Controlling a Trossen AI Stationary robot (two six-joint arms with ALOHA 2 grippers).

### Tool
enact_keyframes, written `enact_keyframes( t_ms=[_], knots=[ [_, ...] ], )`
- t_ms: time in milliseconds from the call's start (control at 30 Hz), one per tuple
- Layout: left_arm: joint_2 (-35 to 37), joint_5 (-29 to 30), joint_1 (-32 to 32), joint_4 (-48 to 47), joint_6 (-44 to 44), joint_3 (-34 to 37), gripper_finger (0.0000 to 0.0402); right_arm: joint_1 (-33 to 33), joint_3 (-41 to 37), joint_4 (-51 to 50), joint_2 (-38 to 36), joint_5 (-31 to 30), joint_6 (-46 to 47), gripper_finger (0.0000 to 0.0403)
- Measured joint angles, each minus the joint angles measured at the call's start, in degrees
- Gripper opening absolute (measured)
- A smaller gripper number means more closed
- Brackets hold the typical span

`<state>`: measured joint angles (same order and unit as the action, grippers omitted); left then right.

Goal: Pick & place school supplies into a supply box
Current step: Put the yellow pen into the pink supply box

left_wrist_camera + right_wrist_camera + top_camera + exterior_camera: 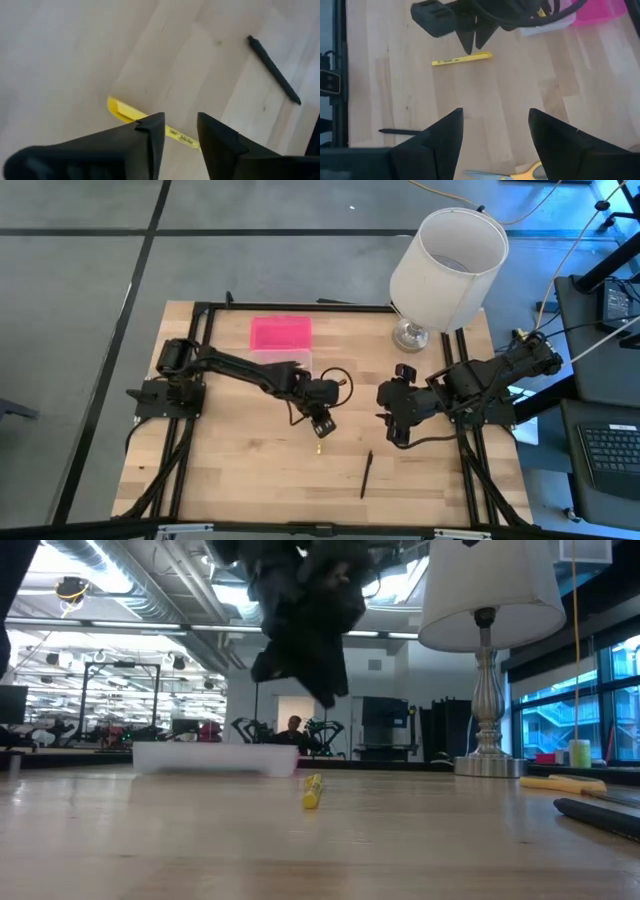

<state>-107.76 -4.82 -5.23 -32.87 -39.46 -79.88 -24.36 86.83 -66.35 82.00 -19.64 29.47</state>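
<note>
Left gripper (177, 137): held well above the tabletop near the middle of the table, fingers pointing down; a narrow gap is seen between the two dark fingers (150, 135) and nothing is clasped in it.
Yellow pen (150, 122): lying flat on the wood directly under the left gripper, visible through the gap between the fingers and free of them; in the low view it is seen end-on, resting on the table below the dark gripper.
Right gripper (495, 132): held over the right half of the table, facing the left gripper; its fingers are spread wide with bare wood between them, and nothing is gripped.
Black pen (366, 474): lying flat on the wood nearer the front edge, between the two grippers and apart from both.
Scissors (520, 173): yellow handles seen on the wood at the edge of the right wrist view, just below the right gripper's fingers.
Supply box (280, 345): placed at the back of the table beside the left arm, pink lid laid open behind the clear base; its contents cannot be made out.
Lamp (445, 270): white shade on a silver base, standing at the back right corner of the table (250, 470).
</note>
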Motion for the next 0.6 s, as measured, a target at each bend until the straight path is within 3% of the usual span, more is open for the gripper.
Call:
enact_keyframes(
  t_ms=[267, 600],
  knots=[
    [-1.32, 3.44, -0.42, 0.73, -13.01, -0.01, 0.0117, -0.85, 0.00, -0.24, 0.00, 0.03, -1.50, 0.0229],
    [-0.97, 3.68, 0.33, 5.12, -10.40, -0.02, 0.0114, -0.92, 0.00, -0.44, 0.00, 0.24, -1.50, 0.0229]
  ],
)
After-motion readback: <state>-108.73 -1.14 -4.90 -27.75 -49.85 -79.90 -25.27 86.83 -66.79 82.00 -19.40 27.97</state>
